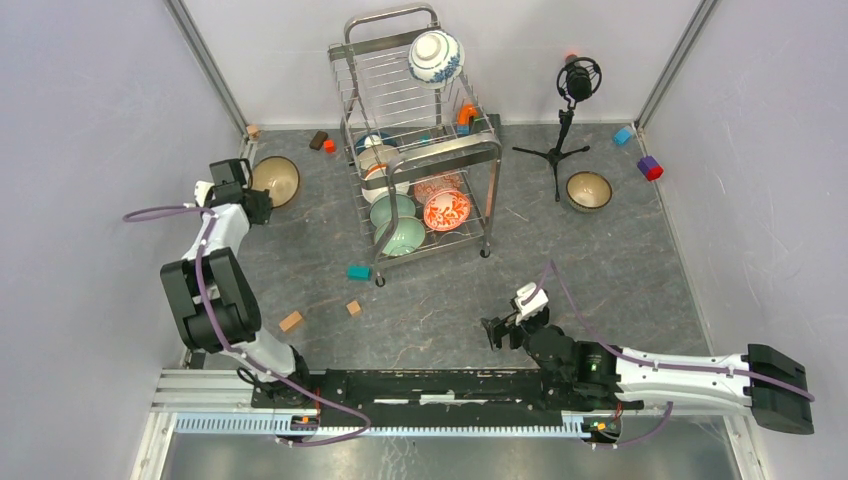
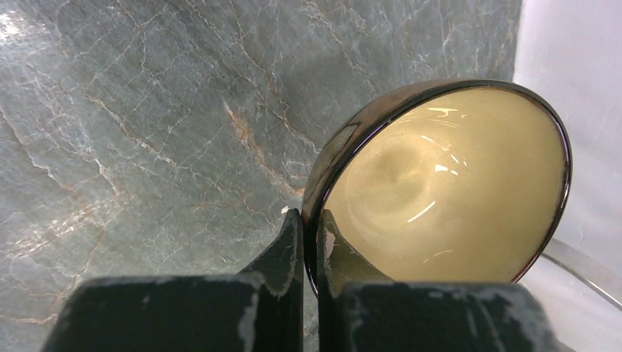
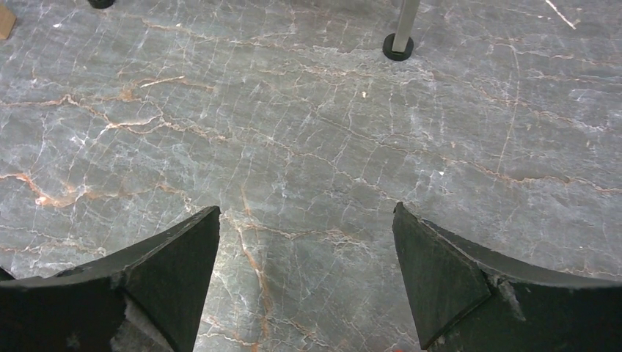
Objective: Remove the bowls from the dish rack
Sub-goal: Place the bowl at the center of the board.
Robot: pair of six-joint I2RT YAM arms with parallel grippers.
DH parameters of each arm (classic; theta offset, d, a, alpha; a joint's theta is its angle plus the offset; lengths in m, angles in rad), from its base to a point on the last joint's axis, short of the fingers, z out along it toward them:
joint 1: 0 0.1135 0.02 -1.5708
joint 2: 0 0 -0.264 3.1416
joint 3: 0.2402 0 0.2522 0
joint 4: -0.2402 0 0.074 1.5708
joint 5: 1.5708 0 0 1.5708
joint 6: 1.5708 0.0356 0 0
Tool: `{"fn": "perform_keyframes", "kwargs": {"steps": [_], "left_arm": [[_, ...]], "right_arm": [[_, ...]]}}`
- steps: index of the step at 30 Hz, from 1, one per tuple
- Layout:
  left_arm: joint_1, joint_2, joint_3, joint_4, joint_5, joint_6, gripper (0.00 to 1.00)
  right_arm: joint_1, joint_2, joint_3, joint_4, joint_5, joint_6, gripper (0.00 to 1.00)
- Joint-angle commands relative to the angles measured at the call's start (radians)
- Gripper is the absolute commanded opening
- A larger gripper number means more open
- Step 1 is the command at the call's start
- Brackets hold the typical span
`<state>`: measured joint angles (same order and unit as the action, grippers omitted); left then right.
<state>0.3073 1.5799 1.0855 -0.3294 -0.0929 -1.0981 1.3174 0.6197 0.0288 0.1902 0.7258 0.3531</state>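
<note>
Your left tool clamps the rim of one brown bowl, which is tilted. Your right tool gapes wide, empty. One dish rack stands ahead of it, and a second brown bowl sits ahead to its right.

The left arm stretched toward the far left, the left gripper pinched tight on the brown bowl rim; the right arm lay low, reaching inward, the right gripper spread wide

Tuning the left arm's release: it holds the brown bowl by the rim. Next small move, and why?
Probably ease it down and open the left fingers: they pinch the rim of the brown bowl over bare table beside the wall, already clear of the dish rack.
</note>
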Motion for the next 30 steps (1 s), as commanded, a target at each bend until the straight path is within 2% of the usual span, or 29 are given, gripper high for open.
{"fn": "perform_keyframes", "kwargs": {"steps": [1, 11, 17, 30], "left_arm": [[0.003, 0.054, 0.094, 0.111, 0.025, -0.079, 0.02], [-0.005, 0.117, 0.162, -0.009, -0.031, -0.013, 0.02], [-0.062, 0.147, 0.220, -0.092, -0.123, 0.043, 0.02], [-0.101, 0.225, 0.273, -0.156, -0.180, 0.060, 0.02]], "right_arm": [[-0.002, -0.013, -0.013, 0.046, 0.073, 0.004, 0.92], [-0.001, -0.018, -0.023, 0.035, 0.093, 0.027, 0.93], [-0.002, 0.012, -0.019, 0.034, 0.089, 0.029, 0.92], [-0.002, -0.030, -0.049, 0.018, 0.104, 0.034, 0.93]]}}
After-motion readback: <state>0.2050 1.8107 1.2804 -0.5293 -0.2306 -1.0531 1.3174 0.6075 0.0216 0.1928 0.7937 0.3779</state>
